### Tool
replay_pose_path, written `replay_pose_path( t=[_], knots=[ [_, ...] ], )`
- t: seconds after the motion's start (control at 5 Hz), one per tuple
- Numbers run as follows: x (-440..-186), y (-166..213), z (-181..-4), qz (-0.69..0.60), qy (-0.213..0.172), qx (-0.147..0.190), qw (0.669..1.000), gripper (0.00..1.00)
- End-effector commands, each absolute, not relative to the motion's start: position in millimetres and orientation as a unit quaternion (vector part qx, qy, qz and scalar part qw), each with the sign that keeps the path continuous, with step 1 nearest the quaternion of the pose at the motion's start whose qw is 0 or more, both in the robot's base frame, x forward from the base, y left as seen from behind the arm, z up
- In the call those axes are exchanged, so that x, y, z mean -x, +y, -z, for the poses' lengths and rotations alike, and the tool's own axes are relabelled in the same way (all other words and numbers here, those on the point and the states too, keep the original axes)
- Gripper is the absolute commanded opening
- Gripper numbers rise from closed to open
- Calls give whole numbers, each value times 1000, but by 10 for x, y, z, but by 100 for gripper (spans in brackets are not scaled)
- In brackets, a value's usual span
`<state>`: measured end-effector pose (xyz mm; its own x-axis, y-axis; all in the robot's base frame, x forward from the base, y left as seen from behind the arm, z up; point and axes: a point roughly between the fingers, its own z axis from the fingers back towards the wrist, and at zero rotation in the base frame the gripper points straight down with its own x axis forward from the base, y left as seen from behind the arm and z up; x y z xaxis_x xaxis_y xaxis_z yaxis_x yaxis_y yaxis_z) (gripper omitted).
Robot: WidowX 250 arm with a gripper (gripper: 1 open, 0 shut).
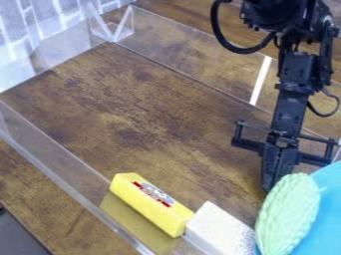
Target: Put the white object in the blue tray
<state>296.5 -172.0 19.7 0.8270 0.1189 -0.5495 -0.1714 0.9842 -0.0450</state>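
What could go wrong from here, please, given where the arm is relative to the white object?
The gripper has its jaws shut on nothing, well away from the white object at the bottom edge, so no grasp exists yet. The green ribbed oval and yellow bar crowd that block, so a descent could knock either. The blue tray is partly visible.

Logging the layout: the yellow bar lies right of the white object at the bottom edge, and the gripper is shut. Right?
Not quite: in the camera view the yellow bar lies left of the white object, not right. The gripper is shut.
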Motion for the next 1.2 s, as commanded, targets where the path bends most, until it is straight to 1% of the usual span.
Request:
replay_pose_path(
  t=[0.0,0.2,0.6,0.8,1.0],
  knots=[
    [-2982,-1800,-616,-67,239,69,966,0],
    [-2946,-1807,-658,-69,239,69,966,0],
    [-2880,-1666,-843,-17,244,51,968,0],
    [-2790,-1664,-1031,-12,243,47,969,0],
    [-2707,-1743,-1114,-12,244,51,968,0]
  ],
)
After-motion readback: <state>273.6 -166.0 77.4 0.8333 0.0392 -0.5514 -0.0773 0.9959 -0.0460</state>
